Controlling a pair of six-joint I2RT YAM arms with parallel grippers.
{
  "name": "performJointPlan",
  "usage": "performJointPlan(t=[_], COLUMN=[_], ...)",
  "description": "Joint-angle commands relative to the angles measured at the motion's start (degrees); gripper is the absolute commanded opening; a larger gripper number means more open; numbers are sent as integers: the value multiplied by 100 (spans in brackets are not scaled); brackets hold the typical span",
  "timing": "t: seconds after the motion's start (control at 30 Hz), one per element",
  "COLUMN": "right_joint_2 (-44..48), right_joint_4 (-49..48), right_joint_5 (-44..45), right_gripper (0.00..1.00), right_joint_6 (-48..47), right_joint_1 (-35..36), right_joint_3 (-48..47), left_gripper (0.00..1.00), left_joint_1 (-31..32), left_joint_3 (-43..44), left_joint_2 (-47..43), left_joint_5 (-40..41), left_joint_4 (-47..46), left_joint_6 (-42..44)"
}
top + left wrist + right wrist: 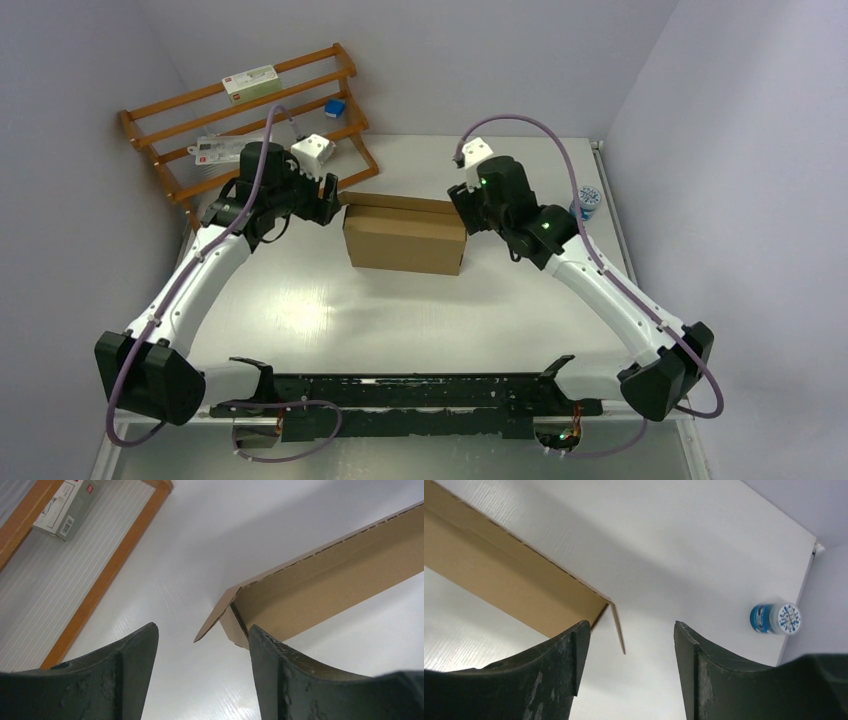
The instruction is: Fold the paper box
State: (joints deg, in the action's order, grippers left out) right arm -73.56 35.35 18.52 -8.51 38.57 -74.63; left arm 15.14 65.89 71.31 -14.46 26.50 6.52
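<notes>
Between the left and right jaws, both open and empty, the paper box (pixel 404 240) may slide if one pushes.

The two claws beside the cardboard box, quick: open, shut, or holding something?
Left gripper: open, holding nothing; an end flap of the box shows in its gap.
Right gripper: open, holding nothing; the opposite end flap shows in its gap.
</notes>
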Motion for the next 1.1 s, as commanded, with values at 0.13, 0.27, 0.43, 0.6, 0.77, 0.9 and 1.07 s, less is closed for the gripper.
performJointPlan(t=[0.13, 0.27, 0.43, 0.6, 0.77, 0.9, 1.07], right_joint_2=[238, 132, -26, -107, -81, -89, -76], right_joint_4=[-298, -369, -376, -348, -393, -402, -408], right_joint_5=[-301, -604, -919, -1064, -1072, -1088, -1188], right_gripper=[62, 55, 36, 7, 0, 0, 0], right_joint_6=[397, 424, 427, 400, 347, 333, 368], right_joint_1=[-444, -598, -680, -686, -686, -682, -682], right_joint_3=[464, 532, 432, 408, 441, 408, 373], left_gripper=[69, 66, 55, 49, 44, 40, 28], left_joint_1=[-2, -2, 7, 7, 15, 22, 50], left_joint_3=[411, 490, 701, 850, 988, 949, 944], left_joint_2=[296, 441, 634, 798, 961, 995, 962], left_joint_5=[-283, -346, -450, -489, -595, -596, -561], left_joint_4=[279, 362, 476, 552, 720, 689, 719], left_joint_6=[183, 232, 248, 332, 410, 418, 316])
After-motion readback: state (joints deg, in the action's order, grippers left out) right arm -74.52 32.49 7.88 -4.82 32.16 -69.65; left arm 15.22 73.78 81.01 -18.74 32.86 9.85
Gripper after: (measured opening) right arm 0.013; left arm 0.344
